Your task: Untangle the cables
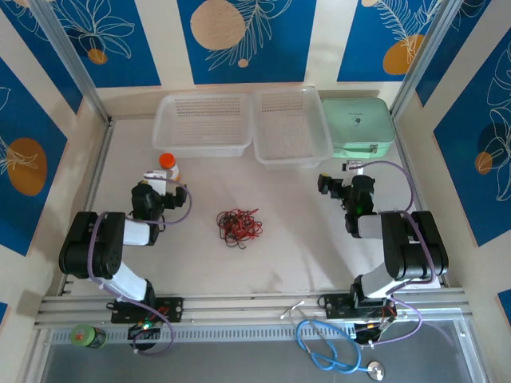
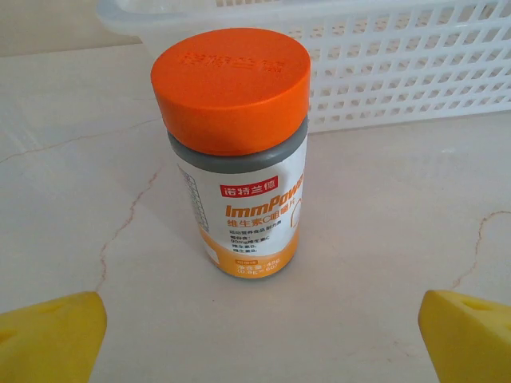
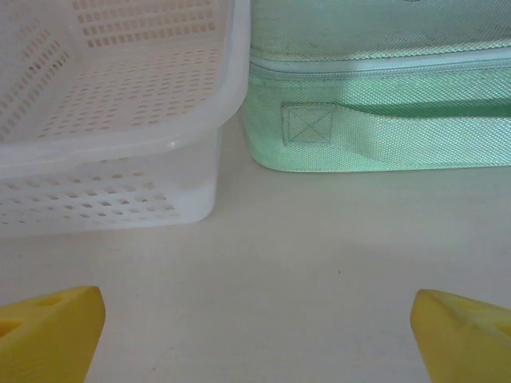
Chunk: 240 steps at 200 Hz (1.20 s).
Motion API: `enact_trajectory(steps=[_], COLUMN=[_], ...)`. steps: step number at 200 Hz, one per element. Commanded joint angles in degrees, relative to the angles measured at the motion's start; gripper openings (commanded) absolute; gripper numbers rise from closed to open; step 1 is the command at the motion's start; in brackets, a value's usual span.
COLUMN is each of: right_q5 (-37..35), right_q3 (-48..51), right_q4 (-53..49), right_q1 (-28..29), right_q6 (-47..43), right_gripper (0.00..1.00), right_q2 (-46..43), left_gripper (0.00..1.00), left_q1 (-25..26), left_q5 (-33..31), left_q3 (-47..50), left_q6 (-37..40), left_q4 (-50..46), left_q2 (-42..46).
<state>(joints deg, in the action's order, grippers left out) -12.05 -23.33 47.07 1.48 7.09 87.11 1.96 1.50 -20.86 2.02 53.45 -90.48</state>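
Tangled red and black cables [image 1: 239, 227] lie centrally on the worktop [image 1: 303, 255], between both arms, touched by neither. Left fingers [image 2: 48, 339] released, empty, facing an upright orange-capped supplement bottle [image 2: 239, 159]. Right fingers [image 3: 48, 335] released, empty, facing a white perforated basket [image 3: 104, 120].

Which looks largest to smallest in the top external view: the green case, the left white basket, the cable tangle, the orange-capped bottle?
1. left white basket
2. green case
3. cable tangle
4. orange-capped bottle
All the gaps are clear, with no close calls.
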Motion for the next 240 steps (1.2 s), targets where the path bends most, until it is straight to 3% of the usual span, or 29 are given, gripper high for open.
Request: enact_trajectory(steps=[1,240], right_q5=[-0.16,0.01], right_q3=[0.31,0.15], right_q4=[0.70,0.40], right_q1=[-0.38,-0.16], right_q6=[0.38,0.11], right_gripper=[0.99,0.99], right_q2=[-0.01,0.08], left_gripper=[1.00,1.00], left_q1=[0.33,0.33], left_q5=[1.12,1.14], left_q3=[-0.76,-0.93], left_q6=[0.62,0.53], left_q4=[0.25,-0.01], left_q2=[0.76,0.80])
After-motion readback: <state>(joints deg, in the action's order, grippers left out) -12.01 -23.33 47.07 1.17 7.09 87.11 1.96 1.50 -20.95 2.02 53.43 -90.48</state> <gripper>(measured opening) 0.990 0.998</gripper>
